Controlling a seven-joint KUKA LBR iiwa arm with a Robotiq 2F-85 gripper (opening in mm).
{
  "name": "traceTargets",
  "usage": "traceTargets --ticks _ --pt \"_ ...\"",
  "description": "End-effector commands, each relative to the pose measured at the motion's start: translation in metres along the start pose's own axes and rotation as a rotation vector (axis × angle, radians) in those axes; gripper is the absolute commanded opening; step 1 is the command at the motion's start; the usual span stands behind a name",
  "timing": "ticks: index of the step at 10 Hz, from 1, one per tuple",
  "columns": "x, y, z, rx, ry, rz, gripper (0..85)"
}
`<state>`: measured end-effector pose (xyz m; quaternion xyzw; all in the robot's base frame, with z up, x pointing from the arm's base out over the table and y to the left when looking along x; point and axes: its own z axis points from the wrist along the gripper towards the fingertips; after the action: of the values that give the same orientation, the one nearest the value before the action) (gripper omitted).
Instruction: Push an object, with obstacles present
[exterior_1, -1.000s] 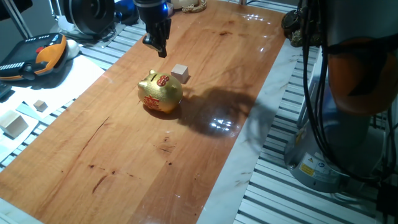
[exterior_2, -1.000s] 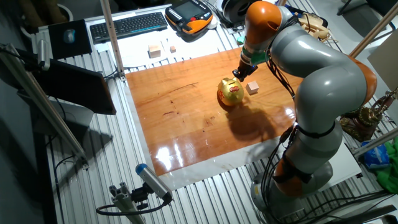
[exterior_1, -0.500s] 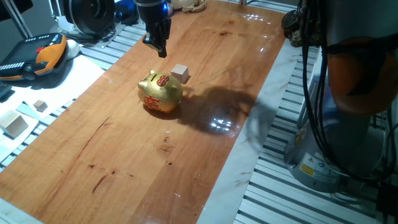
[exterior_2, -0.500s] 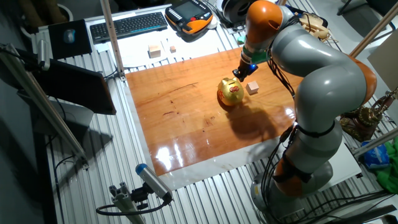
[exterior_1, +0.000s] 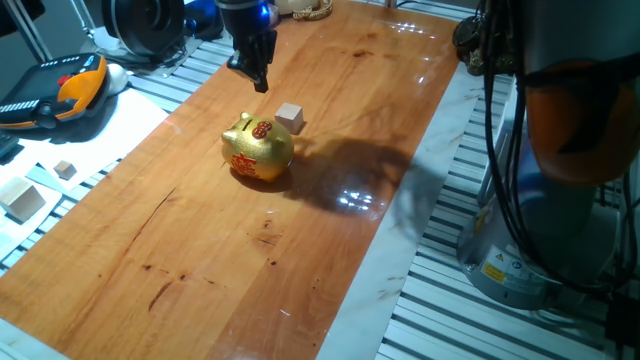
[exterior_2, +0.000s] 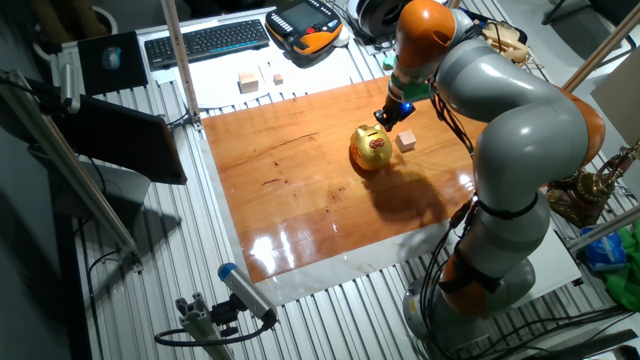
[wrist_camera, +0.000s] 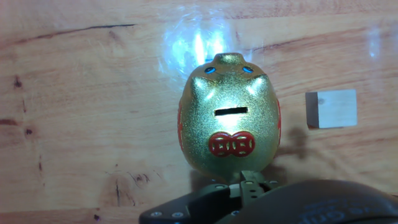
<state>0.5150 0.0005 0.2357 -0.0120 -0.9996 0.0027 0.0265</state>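
Jaws fully shut: gripper (exterior_1: 262, 84) dark and narrow, hanging above the desk (exterior_1: 200, 250) toward its far end, touching nothing. Just in front, one golden piggy bank (exterior_1: 258, 150) standing upright mid-desk, coin slot up. One small wooden cube (exterior_1: 290, 118) close beside the pig, apart from it, on the side nearer the gripper.
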Motion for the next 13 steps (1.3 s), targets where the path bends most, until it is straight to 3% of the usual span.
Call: traceTargets --ticks 1,7,10,13 --pt "0.0001 0.0003 0.0000 0.005 0.000 0.008 0.0" --pt "0.0001 0.0003 0.0000 0.011 -0.023 -0.039 0.0" --pt "0.0001 0.0003 0.0000 0.028 -0.004 -0.083 0.0" --pt "0.0001 0.0003 0.0000 0.004 -0.015 -0.109 0.0"
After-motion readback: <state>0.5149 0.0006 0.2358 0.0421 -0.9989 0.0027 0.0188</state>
